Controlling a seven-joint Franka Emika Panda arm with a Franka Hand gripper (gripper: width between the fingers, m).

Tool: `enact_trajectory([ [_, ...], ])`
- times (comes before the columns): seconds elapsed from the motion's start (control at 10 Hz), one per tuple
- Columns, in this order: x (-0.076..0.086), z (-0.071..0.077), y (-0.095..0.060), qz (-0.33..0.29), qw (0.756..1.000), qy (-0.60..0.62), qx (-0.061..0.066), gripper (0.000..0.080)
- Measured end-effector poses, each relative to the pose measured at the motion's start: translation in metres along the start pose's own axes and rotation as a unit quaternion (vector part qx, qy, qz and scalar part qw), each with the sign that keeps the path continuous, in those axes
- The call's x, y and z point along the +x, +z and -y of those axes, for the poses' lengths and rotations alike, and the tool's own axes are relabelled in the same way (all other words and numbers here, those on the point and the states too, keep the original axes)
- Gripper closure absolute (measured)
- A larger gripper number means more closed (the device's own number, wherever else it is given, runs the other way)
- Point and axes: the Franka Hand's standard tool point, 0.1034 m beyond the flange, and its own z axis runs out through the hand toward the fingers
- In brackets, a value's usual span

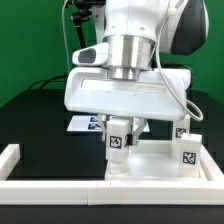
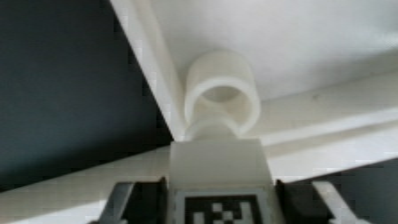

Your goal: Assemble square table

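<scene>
We see the arm reaching down over the square table (image 1: 160, 160), which lies on the dark work surface against the low white border rail (image 1: 60, 187) that runs along the near edge of the exterior view. The slab sits towards the exterior view's right, and two tagged legs stand upright at its right side. The gripper (image 1: 120, 137) hangs low over the slab's left part, and its fingers are clenched on a third tagged leg (image 1: 119, 141), held upright with its black-and-white tag facing the camera (the fingertips themselves are mostly hidden behind the held leg). Whether this leg already touches the slab we cannot tell. In the wrist view the held leg (image 2: 217, 180) fills the foreground, its tag visible near the picture's edge, and just beyond it lies a rounded corner socket (image 2: 221, 95) in the slab's raised rim. Behind the slab in the exterior view, the marker board (image 1: 85, 123) lies flat on the table.
</scene>
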Motion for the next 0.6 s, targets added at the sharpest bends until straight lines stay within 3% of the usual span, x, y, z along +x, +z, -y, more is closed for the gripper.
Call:
enact_trajectory([
  [0.6,-0.0035,0.0100,-0.0026,-0.009,1.000,-0.010,0.005,0.0512],
])
